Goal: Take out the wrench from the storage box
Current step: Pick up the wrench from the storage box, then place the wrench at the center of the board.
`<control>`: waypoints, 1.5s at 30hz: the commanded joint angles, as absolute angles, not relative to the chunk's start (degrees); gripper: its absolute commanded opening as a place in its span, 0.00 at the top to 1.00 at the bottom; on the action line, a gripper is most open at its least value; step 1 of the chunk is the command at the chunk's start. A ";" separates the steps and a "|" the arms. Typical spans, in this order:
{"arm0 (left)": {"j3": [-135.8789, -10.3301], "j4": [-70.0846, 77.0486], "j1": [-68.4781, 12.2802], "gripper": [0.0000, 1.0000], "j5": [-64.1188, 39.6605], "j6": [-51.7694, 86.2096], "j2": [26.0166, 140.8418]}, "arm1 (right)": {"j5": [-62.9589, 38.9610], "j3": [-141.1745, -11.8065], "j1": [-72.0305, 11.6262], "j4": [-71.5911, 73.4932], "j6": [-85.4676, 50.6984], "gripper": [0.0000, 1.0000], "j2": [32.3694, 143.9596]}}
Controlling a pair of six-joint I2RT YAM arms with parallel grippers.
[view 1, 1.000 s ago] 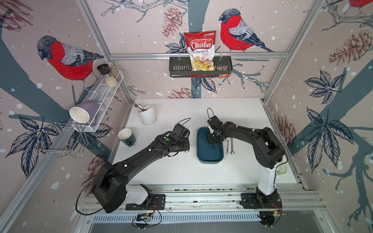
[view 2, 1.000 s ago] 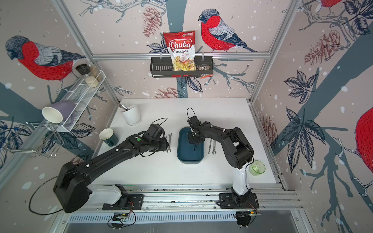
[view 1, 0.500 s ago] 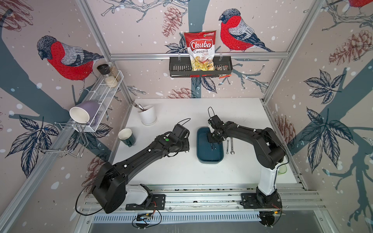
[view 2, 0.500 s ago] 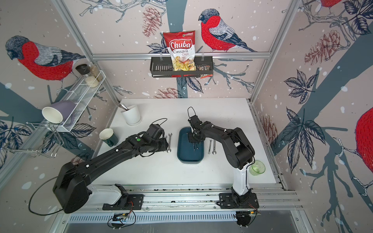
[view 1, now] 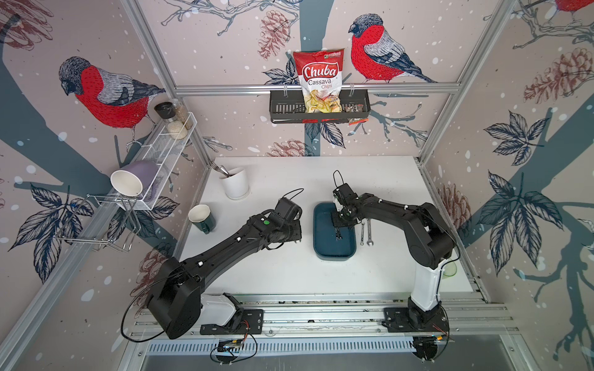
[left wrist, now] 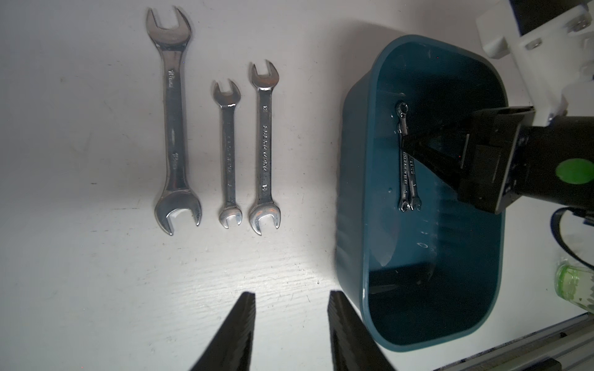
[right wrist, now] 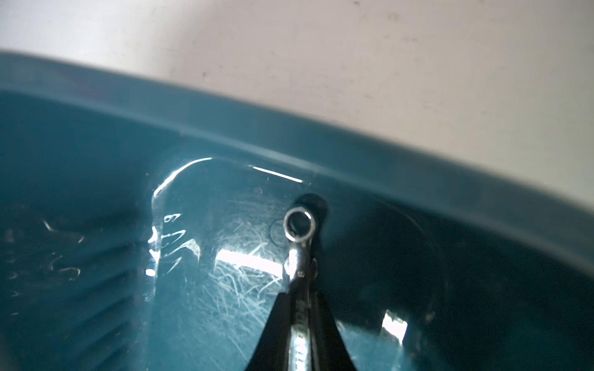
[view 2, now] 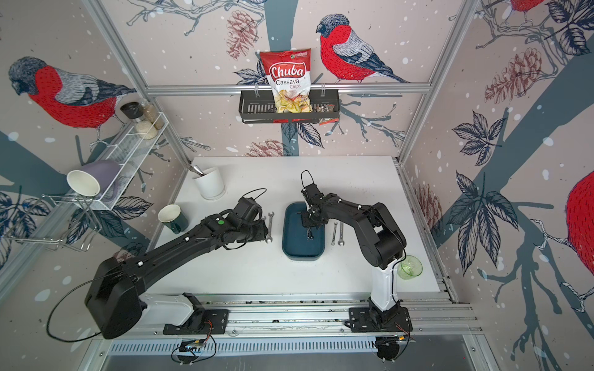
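The storage box (view 1: 334,255) (view 2: 302,255) is a dark teal tray in the middle of the white table. A small shiny wrench (left wrist: 405,167) (right wrist: 299,228) is inside it, low over the floor. My right gripper (right wrist: 300,294) (view 1: 337,236) (view 2: 309,236) reaches down into the box and is shut on the wrench's shaft, ring end sticking out past the fingertips. My left gripper (left wrist: 291,294) (view 2: 265,231) hovers over the table just left of the box (left wrist: 350,225), open, with nothing between its fingers.
Three wrenches (left wrist: 263,147) lie side by side on the table left of the box. Two more wrenches (view 2: 337,233) lie right of it. A white utensil pot (view 1: 236,183) and a green mug (view 1: 201,218) stand at the left, a green glass (view 2: 409,266) near the right arm's base.
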State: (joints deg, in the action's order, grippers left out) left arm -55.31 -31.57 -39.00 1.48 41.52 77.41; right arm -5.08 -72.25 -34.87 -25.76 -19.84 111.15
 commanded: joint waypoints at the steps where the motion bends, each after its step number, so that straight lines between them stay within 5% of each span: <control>1: -55.11 -30.41 -38.75 0.57 1.05 40.53 77.60 | -4.92 -71.95 -35.17 -26.95 -19.91 0.94 111.29; 3: -55.02 -30.32 -38.73 0.57 0.98 40.53 77.78 | -4.84 -71.94 -35.07 -26.93 -19.98 1.00 111.03; 21: -54.76 -30.48 -38.76 0.57 1.18 40.52 77.52 | -5.27 -71.06 -33.48 -28.53 -20.09 1.00 99.02; 31: -55.40 -29.14 -38.75 0.57 -0.29 41.05 78.10 | -8.40 -60.88 -22.17 -23.92 -22.29 1.00 84.54; 45: -83.83 -36.34 -51.73 0.63 12.62 40.03 100.33 | -17.71 -52.55 -19.47 -6.55 -29.13 1.00 98.04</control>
State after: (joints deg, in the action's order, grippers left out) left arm -80.23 -33.74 -50.74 8.58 41.43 97.03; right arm -16.05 -52.84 -19.46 -11.40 -27.24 96.71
